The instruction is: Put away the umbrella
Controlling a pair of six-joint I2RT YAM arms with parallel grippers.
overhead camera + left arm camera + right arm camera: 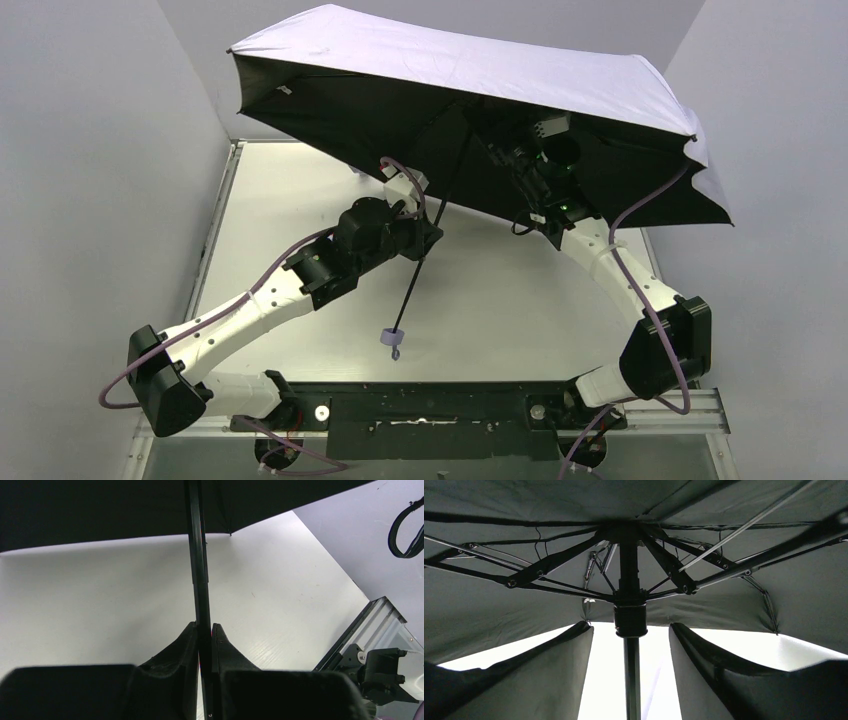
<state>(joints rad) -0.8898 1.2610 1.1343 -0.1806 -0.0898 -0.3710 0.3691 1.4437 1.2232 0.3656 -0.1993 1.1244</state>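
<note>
The umbrella (470, 70) stands open, its pale lavender canopy tilted over the back of the table with the black underside facing me. Its thin black shaft (432, 225) slants down to the small lavender handle (392, 341), which hangs above the table. My left gripper (203, 627) is shut on the shaft (198, 555) partway along. My right gripper (630, 627) is up under the canopy, open, with a finger (569, 670) on each side of the shaft (632, 680) just below the black runner (630, 620) and a gap on both sides.
The white table (300, 200) is walled in by grey panels on the left, right and back. A black rail (430, 405) with both arm bases runs along the near edge. A black cable loop (405, 532) hangs from my right arm, by the wrist. Purple cables (650, 200) trail along both arms.
</note>
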